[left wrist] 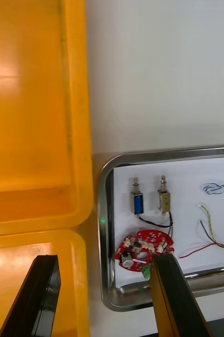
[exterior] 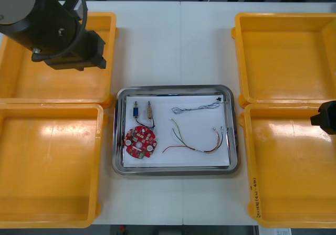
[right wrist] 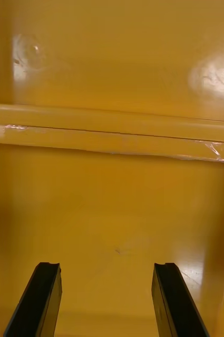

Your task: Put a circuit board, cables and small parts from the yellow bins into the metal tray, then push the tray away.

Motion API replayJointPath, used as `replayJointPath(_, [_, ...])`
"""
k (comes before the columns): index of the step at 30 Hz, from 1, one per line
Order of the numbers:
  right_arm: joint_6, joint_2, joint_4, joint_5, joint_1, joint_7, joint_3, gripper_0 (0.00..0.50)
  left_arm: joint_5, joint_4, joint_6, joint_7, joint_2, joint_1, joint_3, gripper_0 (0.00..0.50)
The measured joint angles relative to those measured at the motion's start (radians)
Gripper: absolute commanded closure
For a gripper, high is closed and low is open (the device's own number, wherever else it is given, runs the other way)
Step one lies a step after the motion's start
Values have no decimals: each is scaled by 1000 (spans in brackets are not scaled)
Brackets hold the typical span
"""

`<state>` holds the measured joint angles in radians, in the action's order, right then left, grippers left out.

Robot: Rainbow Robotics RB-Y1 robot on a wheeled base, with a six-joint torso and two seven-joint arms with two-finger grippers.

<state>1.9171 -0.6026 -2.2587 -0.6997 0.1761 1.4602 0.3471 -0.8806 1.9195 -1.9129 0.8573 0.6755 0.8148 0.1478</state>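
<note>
Right jaws apart, yellow bin [right wrist: 117, 210] beneath

Nothing legible: no brand, label or no. can be read on any obj. The only writing is a short line of dark handwritten chars on the near right yellow bin [exterior: 253, 193]. It runs lengthwise along the bin's left rim, toward the near end, and is too small to make out.
</note>
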Motion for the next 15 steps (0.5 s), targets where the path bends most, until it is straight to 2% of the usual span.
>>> replayJointPath(9, [0,-75,-67,-116,3,-8,-80,0,-26,75,0,1,59,-101,-95,0])
replayJointPath(15, [0,-91,-81,-224,43,-8,-98,0,-51,126,0,19,109,-197,-162,0])
